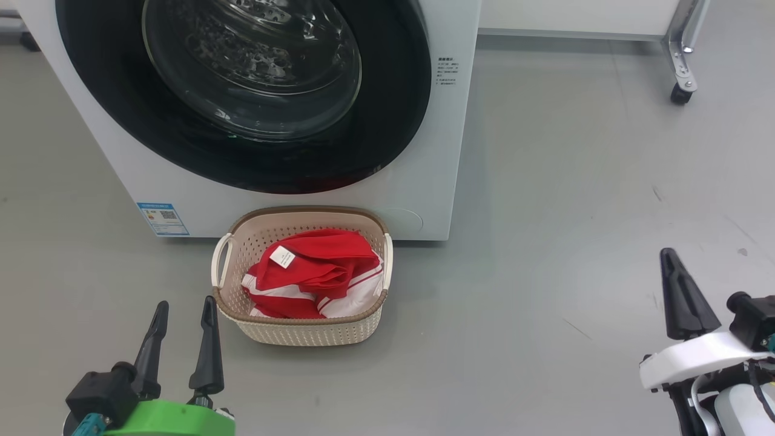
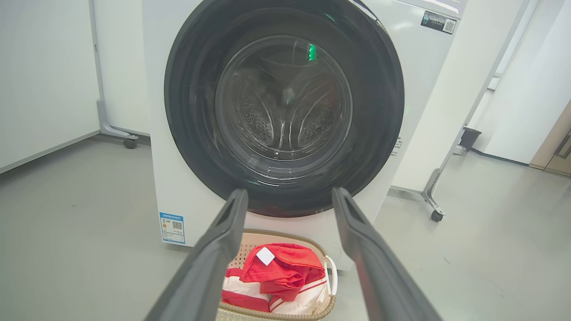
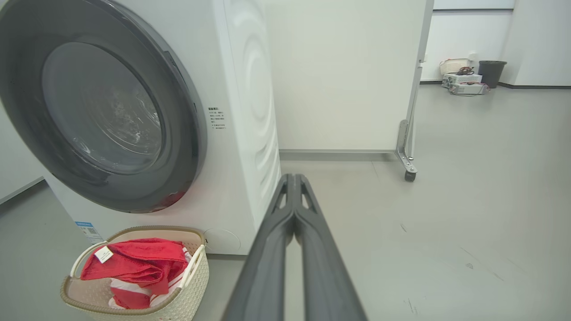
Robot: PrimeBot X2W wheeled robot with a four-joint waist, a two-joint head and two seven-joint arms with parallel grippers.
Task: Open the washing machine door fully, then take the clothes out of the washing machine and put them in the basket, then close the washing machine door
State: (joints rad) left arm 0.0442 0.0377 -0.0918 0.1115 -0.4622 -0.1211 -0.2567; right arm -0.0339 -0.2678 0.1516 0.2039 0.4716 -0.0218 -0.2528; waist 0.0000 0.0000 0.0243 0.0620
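Super glossy black rim and clear glass on the washing machine door [image 1: 393, 121], matt perforated plastic for the basket [image 1: 303, 330], soft red cloth for the clothes [image 1: 327, 260].

Ahead of the right claw [image 3: 294, 177] runs a smooth grey floor [image 3: 468, 200], scuffed here and there with dark marks. Beyond its tip, a little to the right, a white partition panel [image 3: 348, 76] stands on a metal leg [image 3: 403, 142] with a black castor [image 3: 409, 175]. Far past that, against the white back wall [image 3: 539, 40], sit a dark bin [image 3: 491, 73] and some pale boxes [image 3: 461, 84] tangled with cables. The light is soft and even.
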